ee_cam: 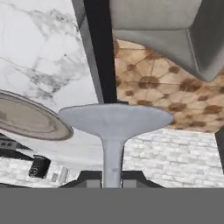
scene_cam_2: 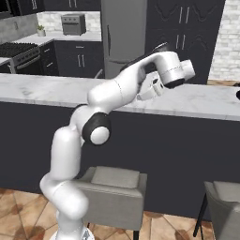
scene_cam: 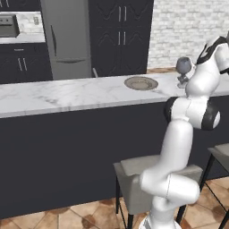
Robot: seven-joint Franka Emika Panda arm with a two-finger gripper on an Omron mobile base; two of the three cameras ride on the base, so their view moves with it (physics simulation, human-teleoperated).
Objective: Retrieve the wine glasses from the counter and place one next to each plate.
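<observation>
Closest to the hand camera: round foot and thin stem of a wine glass [ee_cam: 114, 131], greyish translucent, stem pinched between the gripper's [ee_cam: 112, 180] dark fingertips [ee_cam: 89, 179], pressed together on it. Beyond the foot, white grey-veined marble of the counter [ee_cam: 39, 57] with a shallow greyish plate [ee_cam: 26, 118], dark-rimmed, seen at a slant. Past the counter edge, a grey padded stool seat [ee_cam: 166, 30] over brown patterned floor tiles [ee_cam: 162, 96].

From the left base camera, same glass [scene_cam: 183, 68] with rounded bowl, held up above the marble counter [scene_cam: 62, 96], just right of the round plate [scene_cam: 141, 83]. Dark navy cabinet front below; grey stools [scene_cam: 134, 179] on thin dark legs. Behind: tall steel-grey fridge [scene_cam: 67, 38], dark cabinets with silver handles, whitish brick wall. No readable writing or brand marks anywhere.
</observation>
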